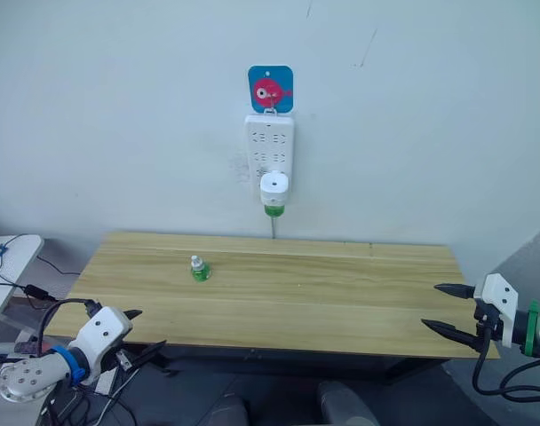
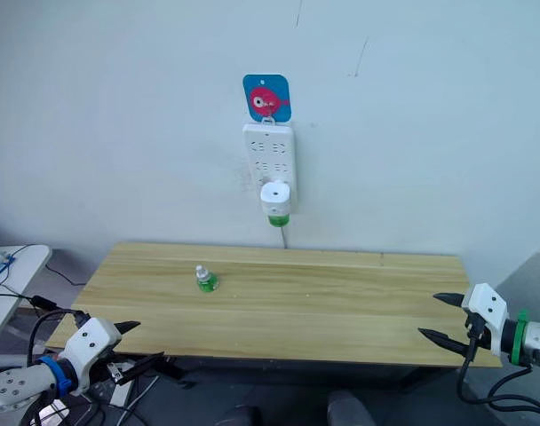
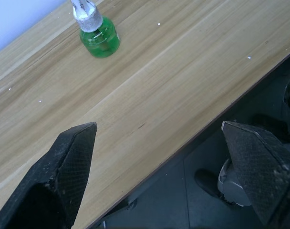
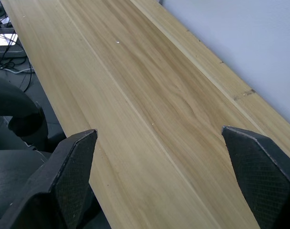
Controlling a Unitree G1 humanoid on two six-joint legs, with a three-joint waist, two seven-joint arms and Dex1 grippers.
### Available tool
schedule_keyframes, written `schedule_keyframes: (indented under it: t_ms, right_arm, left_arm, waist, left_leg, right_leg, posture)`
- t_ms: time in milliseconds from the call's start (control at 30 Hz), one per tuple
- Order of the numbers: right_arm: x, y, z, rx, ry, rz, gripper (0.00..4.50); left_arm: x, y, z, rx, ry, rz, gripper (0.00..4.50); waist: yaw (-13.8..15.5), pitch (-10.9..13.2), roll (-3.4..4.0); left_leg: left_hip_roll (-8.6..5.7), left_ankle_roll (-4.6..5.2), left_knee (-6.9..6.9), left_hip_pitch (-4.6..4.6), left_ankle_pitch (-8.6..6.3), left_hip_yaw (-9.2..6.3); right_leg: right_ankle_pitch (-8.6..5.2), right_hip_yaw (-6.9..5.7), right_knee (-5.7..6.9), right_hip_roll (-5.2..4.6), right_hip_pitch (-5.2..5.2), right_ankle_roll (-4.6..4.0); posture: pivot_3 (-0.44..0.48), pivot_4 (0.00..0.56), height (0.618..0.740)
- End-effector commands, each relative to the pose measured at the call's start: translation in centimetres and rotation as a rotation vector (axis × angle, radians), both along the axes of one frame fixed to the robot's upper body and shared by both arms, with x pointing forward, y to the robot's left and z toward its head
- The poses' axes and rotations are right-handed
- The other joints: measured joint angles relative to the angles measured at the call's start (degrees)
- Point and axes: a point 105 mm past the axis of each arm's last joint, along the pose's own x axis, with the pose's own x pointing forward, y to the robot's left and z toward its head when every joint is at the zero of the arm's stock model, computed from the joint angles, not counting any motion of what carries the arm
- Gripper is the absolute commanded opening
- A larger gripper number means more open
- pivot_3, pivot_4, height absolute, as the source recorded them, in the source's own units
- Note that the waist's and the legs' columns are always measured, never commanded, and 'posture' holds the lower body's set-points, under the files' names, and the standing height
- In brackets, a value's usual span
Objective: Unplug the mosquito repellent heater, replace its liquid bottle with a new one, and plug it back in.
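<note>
i've got both arms low at the near edge of the table (image 1: pixel 341 293), the left gripper (image 1: pixel 138 335) and the right gripper (image 1: pixel 448 308) each spread wide and holding nothing. the heater (image 1: pixel 273 188) is plugged into the power strip (image 1: pixel 269 146) on the wall, its green bottle (image 1: pixel 273 210) hanging beneath, and the new bottle (image 1: pixel 198 268) stands on the table, well apart from both grippers. i'd reach the right gripper up, pinch the heater's white body, not the bottle, and pull straight out from the wall; from here i can't really tell how firmly it's seated.
</note>
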Motion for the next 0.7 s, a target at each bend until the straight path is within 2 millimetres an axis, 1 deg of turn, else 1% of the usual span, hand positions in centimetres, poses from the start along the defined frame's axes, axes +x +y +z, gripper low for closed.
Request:
schedule_keyframes:
  t_ms: [33,167,267,433,500,600,700]
  right_arm:
    - [0.6,0.0,1.5,-0.016,-0.062,0.017,4.36]
    - [0.6,0.2,1.9,-0.017,-0.072,0.018,4.36]
    - [0.6,0.2,2.0,-0.020,-0.074,0.017,4.36]
    - [0.6,0.2,2.1,-0.026,-0.080,0.016,4.36]
    - [0.6,0.2,2.2,-0.027,-0.080,0.016,4.36]
    - [0.5,0.3,2.2,-0.028,-0.080,0.016,4.36]
    - [0.4,0.4,2.2,-0.027,-0.080,0.018,4.36]
  left_arm:
    - [0.6,-0.1,0.8,-0.026,-0.036,-0.010,4.50]
    - [0.5,-0.5,0.8,-0.075,-0.010,-0.036,4.50]
    - [0.7,-0.4,1.1,-0.071,-0.031,-0.044,4.50]
    - [0.6,-0.2,1.1,-0.103,-0.018,-0.016,4.50]
    - [0.6,0.2,0.9,-0.093,-0.010,-0.006,4.50]
    - [0.1,0.0,0.7,-0.085,0.013,-0.042,4.50]
    - [0.1,0.6,0.5,-0.036,-0.005,-0.032,4.50]
  waist:
    - [0.1,0.0,0.00]
    - [0.3,0.0,0.02]
    - [0.3,0.0,0.02]
    - [0.3,0.1,0.01]
    - [0.3,0.1,0.01]
    - [0.3,0.3,-0.05]
    - [0.3,0.6,-0.15]
  left_leg:
    - [0.00,0.00,0.00,0.00,0.00,0.00]
    - [0.00,0.00,0.00,0.00,0.00,0.00]
    - [0.00,-0.01,0.00,-0.01,-0.01,0.00]
    - [0.00,0.00,0.00,0.00,0.00,0.01]
    - [0.00,0.00,0.00,0.00,-0.01,0.01]
    - [0.00,0.00,0.00,0.00,-0.01,0.01]
    - [0.01,-0.01,0.00,0.00,-0.01,0.01]
  right_leg:
    - [0.00,0.00,0.00,0.00,0.00,0.00]
    - [0.00,-0.01,0.00,0.00,-0.01,0.00]
    - [0.00,-0.01,0.00,0.00,0.00,0.00]
    - [0.00,0.00,0.00,0.00,0.00,0.00]
    - [0.00,0.00,0.00,0.00,0.00,0.00]
    - [0.00,-0.01,0.00,0.01,0.00,0.00]
    - [0.00,0.00,0.00,0.00,0.00,0.00]
  posture:
    - [-0.014,0.084,0.740]
    - [-0.018,0.085,0.740]
    - [-0.020,0.087,0.740]
    - [-0.023,0.094,0.740]
    - [-0.025,0.095,0.740]
    - [-0.028,0.103,0.740]
    - [-0.029,0.111,0.740]
